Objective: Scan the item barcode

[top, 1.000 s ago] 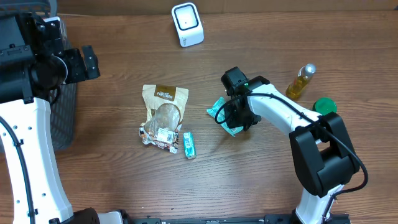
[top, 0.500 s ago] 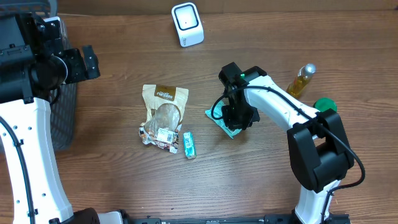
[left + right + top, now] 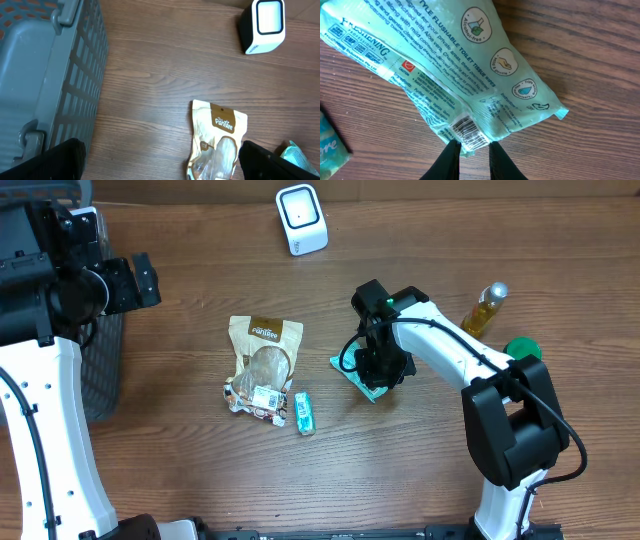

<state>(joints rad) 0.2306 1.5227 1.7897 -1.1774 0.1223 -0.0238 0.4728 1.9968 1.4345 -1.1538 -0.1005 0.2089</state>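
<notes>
The right gripper (image 3: 471,150) is closing on the green wipes pack (image 3: 445,65) at its lower edge, its jaws drawn narrow on the film just beside the printed barcode (image 3: 467,131). The barcode faces the wrist camera. Seen from overhead, the wipes pack sits right of centre on the wooden surface (image 3: 200,470), partly under the arm. The white scanner (image 3: 301,218) stands well apart at the far edge. A tan snack bag (image 3: 262,365) lies to the left, with a small green packet (image 3: 303,412) just beside it. The left gripper (image 3: 160,155) hangs near the grey basket (image 3: 45,75) – jaws spread wide (nothing between them).
</notes>
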